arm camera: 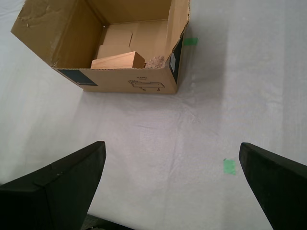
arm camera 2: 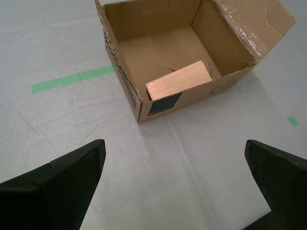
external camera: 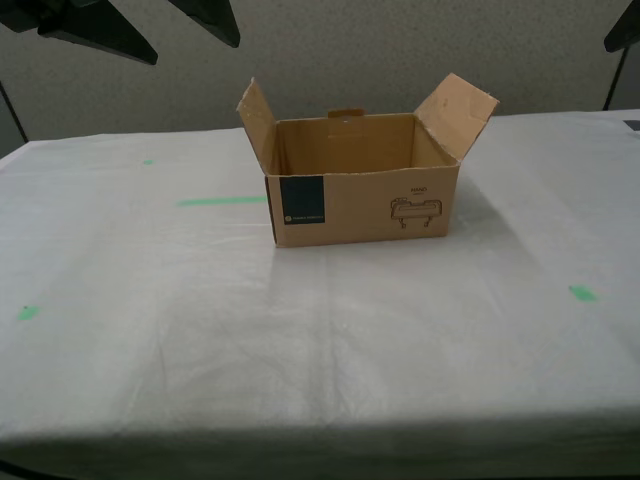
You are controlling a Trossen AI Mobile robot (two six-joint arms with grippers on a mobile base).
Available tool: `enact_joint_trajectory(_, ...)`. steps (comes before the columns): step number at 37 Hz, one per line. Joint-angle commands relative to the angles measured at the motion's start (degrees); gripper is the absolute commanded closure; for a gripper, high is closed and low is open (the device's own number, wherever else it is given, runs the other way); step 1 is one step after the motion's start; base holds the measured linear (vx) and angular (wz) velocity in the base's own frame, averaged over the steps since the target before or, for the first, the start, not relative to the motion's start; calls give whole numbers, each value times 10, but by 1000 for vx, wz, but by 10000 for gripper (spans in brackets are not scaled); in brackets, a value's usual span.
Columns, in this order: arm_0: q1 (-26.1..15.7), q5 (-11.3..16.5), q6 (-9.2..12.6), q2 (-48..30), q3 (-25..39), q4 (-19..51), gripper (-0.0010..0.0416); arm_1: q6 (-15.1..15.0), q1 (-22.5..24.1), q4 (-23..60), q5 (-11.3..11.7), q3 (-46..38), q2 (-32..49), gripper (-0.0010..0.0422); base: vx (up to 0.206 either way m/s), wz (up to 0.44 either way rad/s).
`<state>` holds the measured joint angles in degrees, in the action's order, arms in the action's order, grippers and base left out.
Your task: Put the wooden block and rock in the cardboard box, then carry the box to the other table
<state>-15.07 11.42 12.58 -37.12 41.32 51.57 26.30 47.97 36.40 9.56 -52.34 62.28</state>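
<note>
Cardboard box (external camera: 362,190) sits flaps-open toward the far edge of the cloth-covered table (external camera: 320,340), long axis parallel to that edge, printed drawing facing the near edge. Wooden block (arm camera: 118,60) lies flat inside along the front wall, rock (arm camera: 155,62) just beside its end. My first gripper (arm camera: 172,184) and my second gripper (arm camera 2: 175,184) are both spread wide, empty, above the cloth, apart from the box.

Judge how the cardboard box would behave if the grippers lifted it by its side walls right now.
The cardboard box probably flexes: thin corrugated walls, open top, flaps splayed. The load looks uneven; the wooden block and rock lie near the printed front wall, so it may tip that way. Loose contents could slide if it tilts.
</note>
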Motion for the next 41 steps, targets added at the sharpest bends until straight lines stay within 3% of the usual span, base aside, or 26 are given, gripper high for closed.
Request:
enact_joint_trajectory(1, 0, -2, 0, 0, 0, -1, 18, 2, 0, -1, 0, 0, 0, 14, 0, 0)
enact_joint_trajectory(41, 0, -2, 0, 0, 0, -1, 18, 2, 0, -1, 0, 0, 0, 14, 0, 0)
